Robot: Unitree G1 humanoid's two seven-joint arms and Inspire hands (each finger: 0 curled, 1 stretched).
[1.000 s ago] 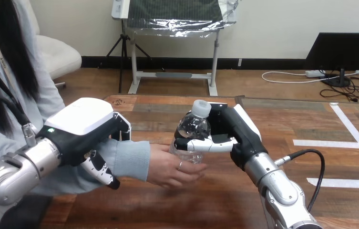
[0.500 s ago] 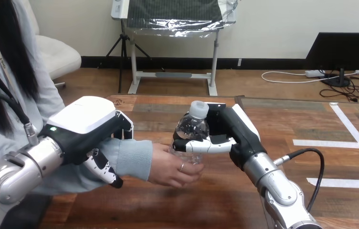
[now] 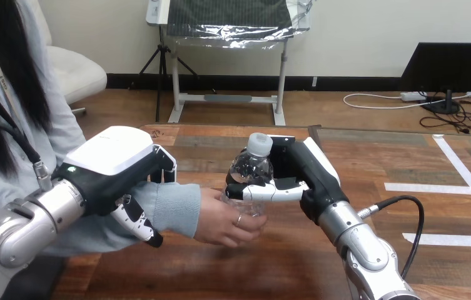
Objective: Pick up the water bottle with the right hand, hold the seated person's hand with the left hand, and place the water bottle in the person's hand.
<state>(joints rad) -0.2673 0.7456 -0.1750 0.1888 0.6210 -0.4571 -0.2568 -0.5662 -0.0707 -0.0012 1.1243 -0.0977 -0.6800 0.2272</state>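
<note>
Above the tabletop (image 3: 370, 156), nearer its left edge | right hand (image 3: 295, 178) grips water bottle (image 3: 251, 167), base resting in person's hand (image 3: 223, 220) | left hand (image 3: 111, 165) wraps person's wrist (image 3: 173, 209) | best to loosen only once that hand closes round it

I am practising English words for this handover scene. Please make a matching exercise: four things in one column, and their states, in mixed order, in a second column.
1. water bottle
2. left hand
3. right hand
4. person's hand

a. curled round the bottle's middle
b. upright and see-through
c. at the bottle's lower part
d. curled round the person's wrist

Pairs: 1-b, 2-d, 3-a, 4-c
</note>
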